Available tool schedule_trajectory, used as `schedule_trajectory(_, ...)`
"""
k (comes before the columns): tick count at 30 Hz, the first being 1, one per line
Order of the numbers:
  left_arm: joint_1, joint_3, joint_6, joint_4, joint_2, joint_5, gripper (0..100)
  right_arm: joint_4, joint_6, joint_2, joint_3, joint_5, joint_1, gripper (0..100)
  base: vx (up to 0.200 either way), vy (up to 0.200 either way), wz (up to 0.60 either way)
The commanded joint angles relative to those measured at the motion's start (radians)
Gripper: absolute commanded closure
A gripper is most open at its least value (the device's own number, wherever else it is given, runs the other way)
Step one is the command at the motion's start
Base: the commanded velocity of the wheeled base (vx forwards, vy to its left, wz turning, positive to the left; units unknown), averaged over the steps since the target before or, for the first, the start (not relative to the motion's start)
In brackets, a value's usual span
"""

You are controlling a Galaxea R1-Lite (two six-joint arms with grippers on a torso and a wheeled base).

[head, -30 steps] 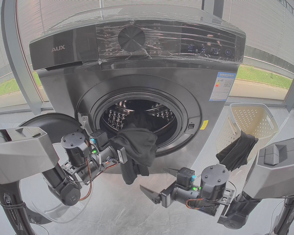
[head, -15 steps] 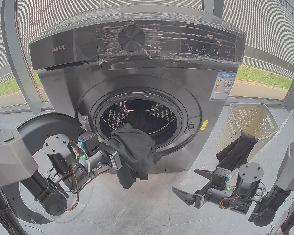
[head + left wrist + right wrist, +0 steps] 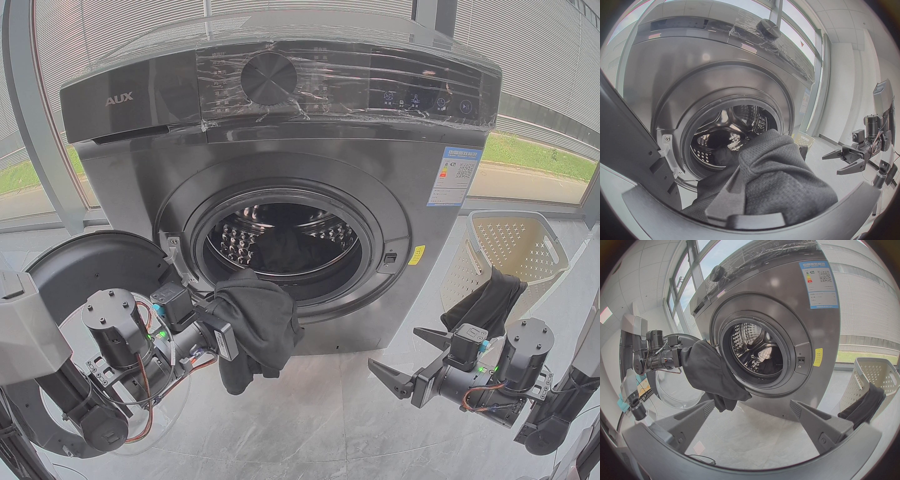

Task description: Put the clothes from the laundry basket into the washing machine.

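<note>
The grey washing machine [image 3: 281, 156] stands with its round door [image 3: 94, 262] swung open to the left. A dark item [image 3: 284, 247] lies inside the drum. My left gripper [image 3: 234, 328] is shut on a dark grey garment [image 3: 256, 319], held just outside the lower left of the opening; the cloth drapes over its fingers [image 3: 731, 193] and hangs toward the floor. My right gripper [image 3: 397, 351] is open and holds nothing, low above the floor to the right of the machine. Just behind it a black garment [image 3: 484, 309] hangs over the rim of the white laundry basket [image 3: 519, 244].
The basket leans by the machine's right side in front of a window wall. Grey tiled floor [image 3: 312, 425] lies open between the two arms. The open door with its clear bowl sits close beside the left arm.
My left arm has drawn back and to the left, carrying the garment off the drum's rim. My right gripper, still open, has swung right toward the basket.
</note>
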Motion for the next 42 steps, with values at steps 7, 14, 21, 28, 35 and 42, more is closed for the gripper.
schedule_trajectory(7,-0.003,-0.020,0.001,-0.003,0.027,0.000,100,-0.001,0.000,0.007,0.001,0.001,-0.004,0,0.171,0.000,0.00)
schedule_trajectory(14,-0.014,-0.020,0.006,-0.004,0.039,0.002,100,-0.001,0.000,0.007,0.007,0.003,-0.004,0,0.029,0.000,0.00)
schedule_trajectory(21,-0.014,-0.026,0.004,-0.004,0.053,0.002,100,-0.001,-0.002,0.006,0.006,0.004,-0.004,0,0.029,0.000,0.00)
schedule_trajectory(28,-0.017,-0.024,0.006,-0.004,0.056,0.002,100,-0.001,-0.002,0.006,0.007,0.004,-0.004,0,0.057,0.000,0.00)
schedule_trajectory(35,-0.017,-0.024,0.006,-0.004,0.057,0.002,100,-0.001,-0.002,0.002,0.007,0.004,-0.004,0,0.000,0.000,0.00)
schedule_trajectory(42,-0.040,-0.027,0.009,-0.004,0.059,0.002,100,-0.001,0.000,-0.008,0.009,0.000,0.011,0,0.000,0.000,0.00)
